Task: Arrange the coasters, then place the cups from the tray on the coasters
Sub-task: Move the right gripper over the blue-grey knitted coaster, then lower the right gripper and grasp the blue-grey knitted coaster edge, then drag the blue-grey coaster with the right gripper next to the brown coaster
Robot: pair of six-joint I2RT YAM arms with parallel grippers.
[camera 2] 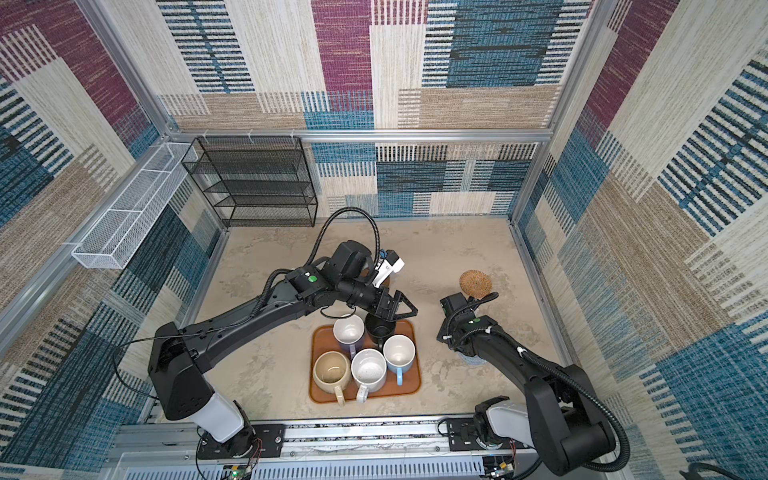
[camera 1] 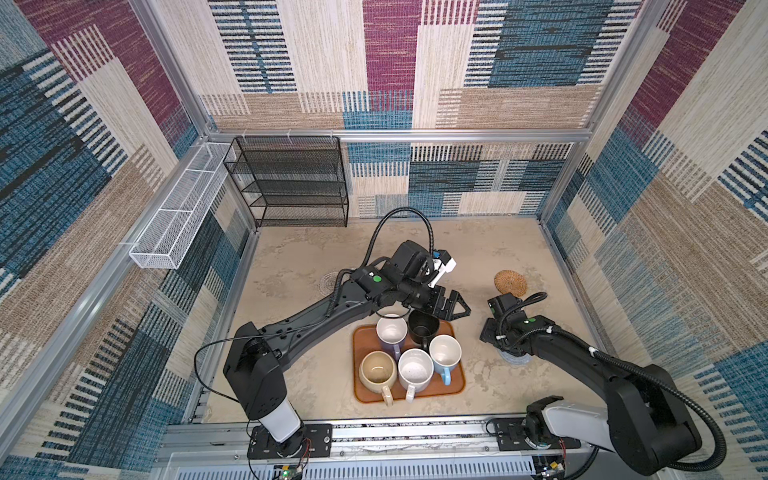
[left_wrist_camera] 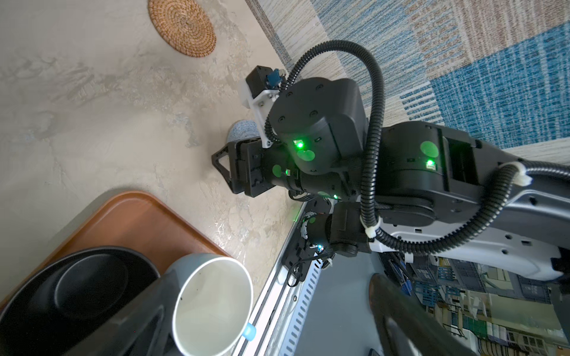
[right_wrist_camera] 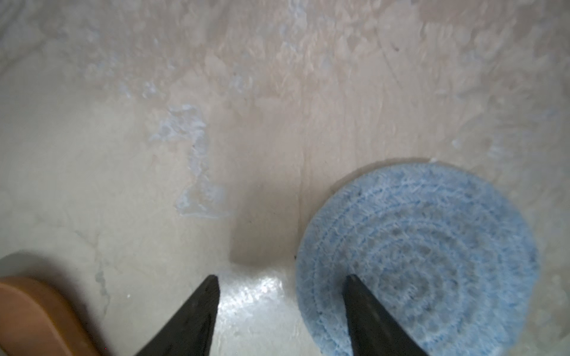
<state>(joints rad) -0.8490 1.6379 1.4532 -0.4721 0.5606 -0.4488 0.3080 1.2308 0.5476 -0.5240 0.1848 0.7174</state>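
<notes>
The orange-brown tray (camera 1: 454, 387) holds five cups: lavender (camera 1: 391, 332), black (camera 1: 422, 326), light blue (camera 1: 444, 353), white speckled (camera 1: 413, 368) and beige (camera 1: 377, 370). My left gripper (camera 1: 457, 308) hovers open and empty over the tray's far edge, by the black cup (left_wrist_camera: 77, 292) and the light blue cup (left_wrist_camera: 212, 305). My right gripper (right_wrist_camera: 280, 277) points down, open, right of the tray. One fingertip (right_wrist_camera: 350, 279) is over the light blue coaster (right_wrist_camera: 431, 231), the other over bare table. The golden rattan coaster (camera 1: 510, 283) lies at the back right. A pale grey coaster (camera 1: 330, 280) shows behind my left arm.
A black mesh shelf rack (camera 1: 291, 183) stands at the back left. A white wire basket (camera 1: 178, 216) hangs on the left wall. Patterned walls close in three sides, and a metal rail (camera 1: 415, 432) runs along the front.
</notes>
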